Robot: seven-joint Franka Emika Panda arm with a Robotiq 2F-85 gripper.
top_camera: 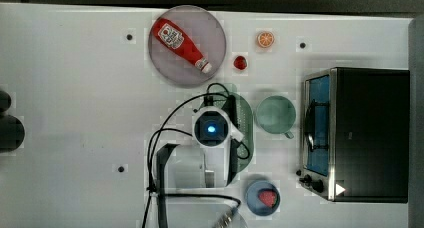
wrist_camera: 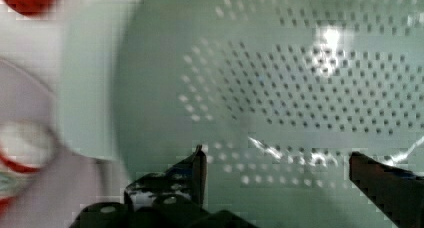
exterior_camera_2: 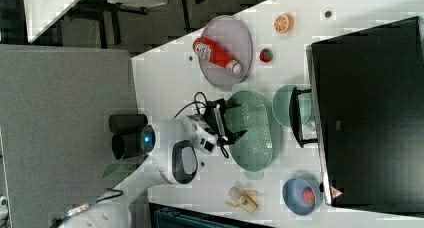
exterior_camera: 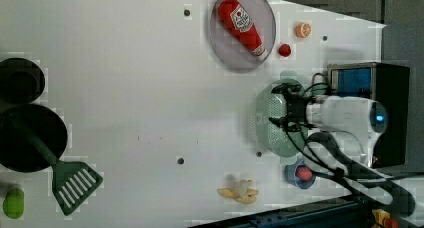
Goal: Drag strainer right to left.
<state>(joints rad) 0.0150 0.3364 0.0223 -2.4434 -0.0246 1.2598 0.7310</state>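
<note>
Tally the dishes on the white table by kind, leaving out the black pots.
Pale mint-green oval plastic strainer: 1
Green round cup with a handle: 1
Blue round bowl: 1
Grey round plate: 1
Total: 4

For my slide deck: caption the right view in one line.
Open gripper poised over the mint-green strainer, beside the green cup and toaster oven.

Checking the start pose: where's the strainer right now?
In the top view the strainer sits near the table's middle, just left of the green cup and below the ketchup plate, with the open gripper over its bowl.
</note>
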